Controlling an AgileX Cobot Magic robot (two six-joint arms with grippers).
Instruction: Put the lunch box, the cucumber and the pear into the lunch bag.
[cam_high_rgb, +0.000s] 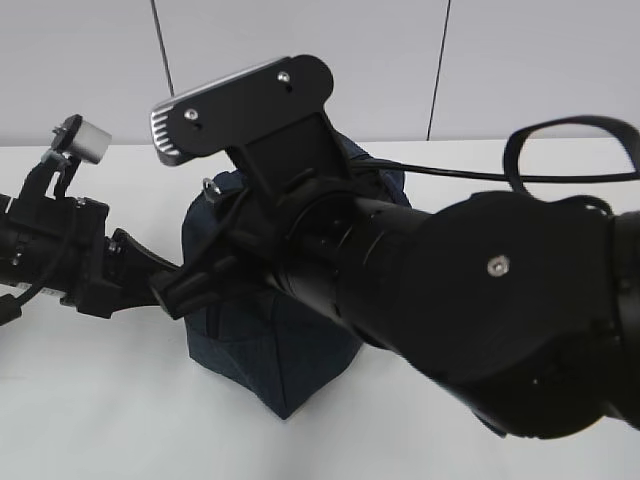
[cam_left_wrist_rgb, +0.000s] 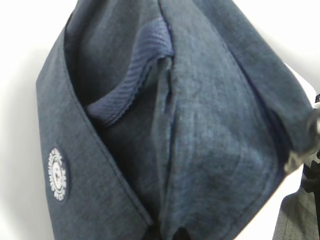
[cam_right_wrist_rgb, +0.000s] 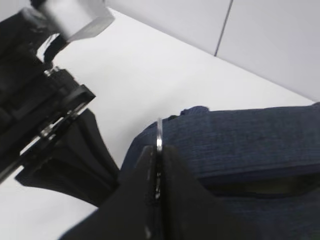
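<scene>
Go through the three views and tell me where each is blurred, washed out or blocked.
Exterior view: the right arm looms dark and close, hiding much of the lunch bag. Left wrist view: the bag's fabric fills the frame, slightly soft, with the white surroundings washed out. Right wrist view: the right pincer is blurred around the metal ring pull.

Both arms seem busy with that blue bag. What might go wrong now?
The right gripper pinches only the thin metal ring pull, which could slip out. The lunch bag stands on the table held by the left gripper at its side, so a hard tug might tip or drag it.
</scene>
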